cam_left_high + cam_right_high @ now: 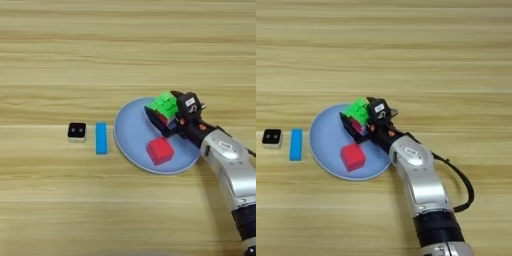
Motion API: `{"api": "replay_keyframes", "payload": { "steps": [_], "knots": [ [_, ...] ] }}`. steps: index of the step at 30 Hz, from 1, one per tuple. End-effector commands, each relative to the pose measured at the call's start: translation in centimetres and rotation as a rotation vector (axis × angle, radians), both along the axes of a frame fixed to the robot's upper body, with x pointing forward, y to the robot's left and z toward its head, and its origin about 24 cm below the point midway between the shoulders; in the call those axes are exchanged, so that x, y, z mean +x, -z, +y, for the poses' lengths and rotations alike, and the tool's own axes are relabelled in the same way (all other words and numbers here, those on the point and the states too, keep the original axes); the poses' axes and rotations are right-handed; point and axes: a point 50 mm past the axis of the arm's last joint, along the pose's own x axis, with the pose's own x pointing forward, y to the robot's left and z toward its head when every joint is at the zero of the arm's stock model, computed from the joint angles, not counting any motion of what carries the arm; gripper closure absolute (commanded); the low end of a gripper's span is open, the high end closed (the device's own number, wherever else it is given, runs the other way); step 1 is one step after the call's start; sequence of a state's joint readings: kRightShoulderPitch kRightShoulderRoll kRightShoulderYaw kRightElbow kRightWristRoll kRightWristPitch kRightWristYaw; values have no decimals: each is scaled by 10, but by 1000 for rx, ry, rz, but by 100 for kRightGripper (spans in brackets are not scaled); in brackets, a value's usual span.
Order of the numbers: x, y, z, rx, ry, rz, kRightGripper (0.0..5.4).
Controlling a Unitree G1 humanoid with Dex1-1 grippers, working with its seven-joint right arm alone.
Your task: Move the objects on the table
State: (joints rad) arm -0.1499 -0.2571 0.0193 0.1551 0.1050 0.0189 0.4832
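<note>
A round light-blue plate (131, 135) lies on the wooden table (125, 50). On its near right part rests a plain red cube (160, 150). Over the plate's far right part is a puzzle cube (164, 106) with a green top and a pink side, and my right gripper (162, 111) is opening around it, one black finger along its near-left side and the other behind it. The silver forearm (416, 175) comes in from the lower right. I cannot tell whether the puzzle cube touches the plate.
Left of the plate lies a flat blue bar (101, 138), and further left a small black block (77, 131) with two light dots on top.
</note>
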Motion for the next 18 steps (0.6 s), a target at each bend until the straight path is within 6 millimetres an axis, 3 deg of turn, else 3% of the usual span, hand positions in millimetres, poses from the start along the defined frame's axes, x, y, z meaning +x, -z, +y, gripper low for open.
{"api": "replay_keyframes", "payload": {
  "steps": [1,18],
  "knots": [
    [10,-43,0,65,7,-219,10],
    [6,-68,-4,206,-19,-338,5]
  ]
}}
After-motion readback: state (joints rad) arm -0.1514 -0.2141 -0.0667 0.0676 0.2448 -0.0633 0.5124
